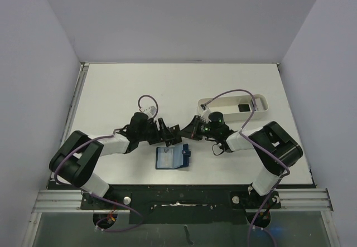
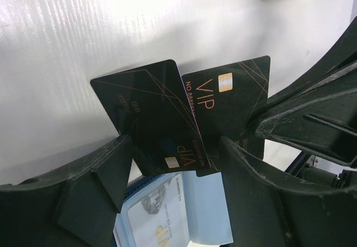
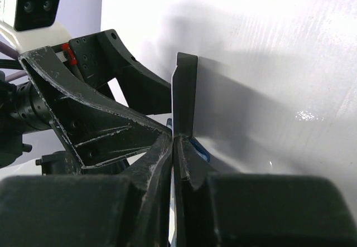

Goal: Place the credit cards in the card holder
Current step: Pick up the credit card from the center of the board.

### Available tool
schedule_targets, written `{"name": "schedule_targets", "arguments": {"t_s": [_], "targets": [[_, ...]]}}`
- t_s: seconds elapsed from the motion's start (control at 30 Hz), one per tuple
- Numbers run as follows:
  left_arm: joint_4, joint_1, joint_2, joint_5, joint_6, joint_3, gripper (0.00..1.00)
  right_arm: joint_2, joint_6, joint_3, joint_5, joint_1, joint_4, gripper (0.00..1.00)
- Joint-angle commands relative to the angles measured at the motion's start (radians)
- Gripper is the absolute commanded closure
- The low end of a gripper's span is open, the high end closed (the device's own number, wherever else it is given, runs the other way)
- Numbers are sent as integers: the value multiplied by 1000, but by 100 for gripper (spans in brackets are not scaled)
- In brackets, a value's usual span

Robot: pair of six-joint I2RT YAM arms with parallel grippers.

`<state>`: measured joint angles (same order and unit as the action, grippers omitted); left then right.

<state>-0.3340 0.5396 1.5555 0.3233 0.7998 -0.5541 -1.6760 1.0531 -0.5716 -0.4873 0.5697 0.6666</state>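
Squaring up two credit cards (image 2: 153,113) just above the open card holder (image 1: 170,159); insertion not yet begun.
Cards stand on end, fanned in a V, long axes pointing down twd the holder's slots. R gripper (image 3: 174,141) is clamped on the VIP card (image 2: 228,102). L gripper (image 2: 174,146) has jaws apart either side of the pair; can't tell if they pinch. Next, prob: stack both flush, then feed a short edge into a slot. White tray (image 1: 262,103) sits well beyond the holder, to its right.
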Motion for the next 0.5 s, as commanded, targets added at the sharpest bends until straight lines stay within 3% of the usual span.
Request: {"name": "schedule_targets", "arguments": {"t_s": [0.0,0.47], "targets": [[-24,-10,-40,26,-16,17,39,-5,47,-2,-39,5,170,100],[-20,-20,-68,30,-17,34,46,-46,118,2,-66,20,281,100]]}}
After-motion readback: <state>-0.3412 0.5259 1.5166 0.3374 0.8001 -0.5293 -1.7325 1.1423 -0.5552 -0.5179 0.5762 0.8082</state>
